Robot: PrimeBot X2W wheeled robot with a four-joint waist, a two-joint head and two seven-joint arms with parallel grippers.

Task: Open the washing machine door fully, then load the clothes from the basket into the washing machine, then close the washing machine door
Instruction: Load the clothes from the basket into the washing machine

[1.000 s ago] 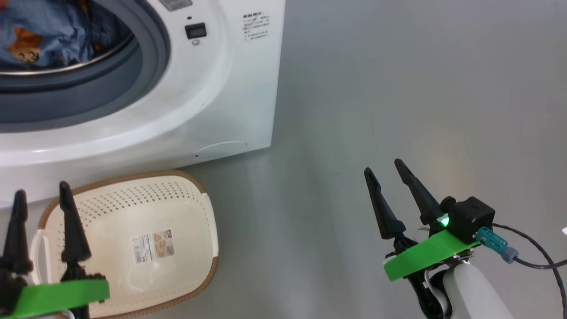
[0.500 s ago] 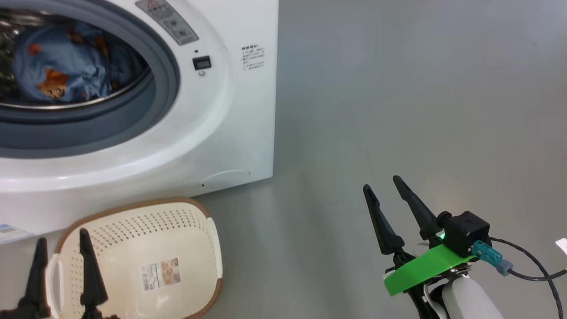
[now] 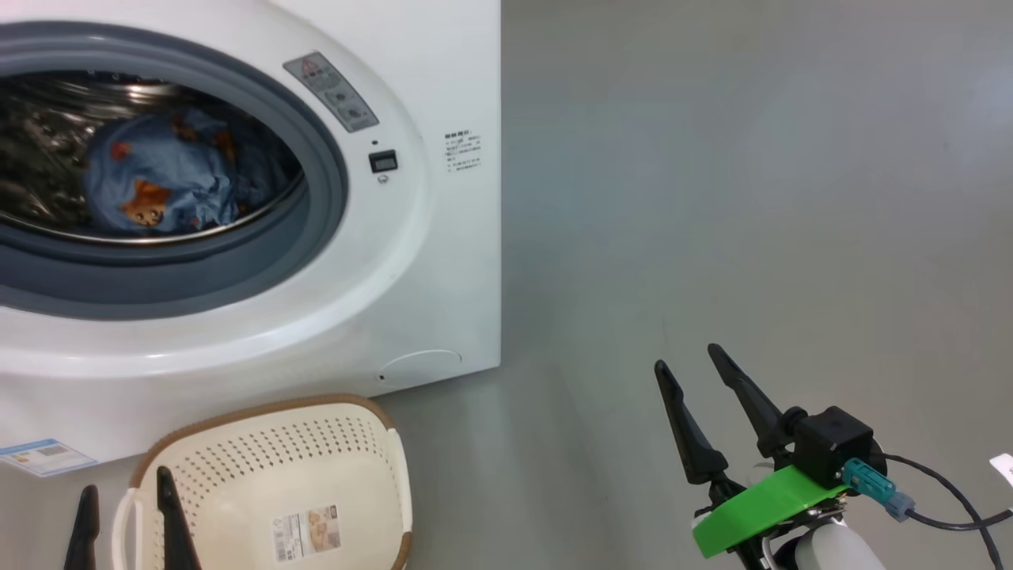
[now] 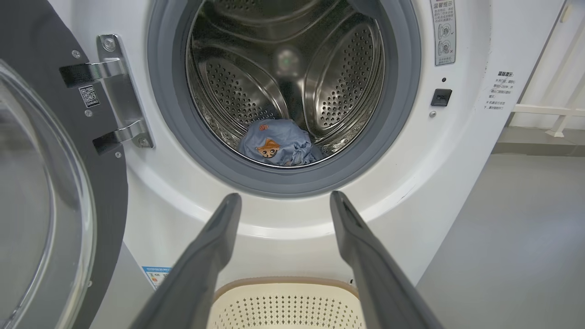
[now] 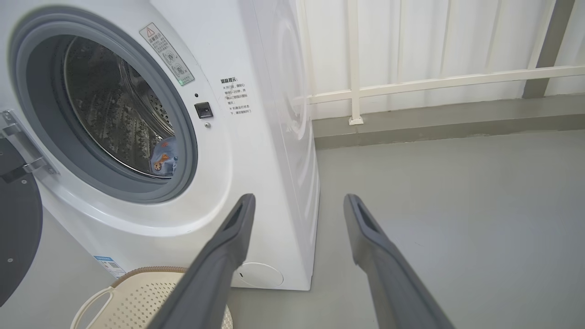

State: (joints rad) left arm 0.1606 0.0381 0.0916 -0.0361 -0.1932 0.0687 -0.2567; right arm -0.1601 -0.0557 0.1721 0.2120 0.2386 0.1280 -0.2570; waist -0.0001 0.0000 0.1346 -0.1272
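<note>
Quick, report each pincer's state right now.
Left pincer: open, holding nothing.
Right pincer: open, holding nothing.

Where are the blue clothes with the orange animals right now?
The clothes lie low in the steel drum of the washing machine, upper left in the head view, beyond the basket on the floor.

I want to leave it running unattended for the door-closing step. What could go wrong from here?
1. The clothes lie low at the front of the drum, near the grey gasket; a fold could get pinched when the washing machine door shuts.
2. The basket stands on the floor right before the washing machine; the swinging door or an arm reaching across may knock it.
</note>
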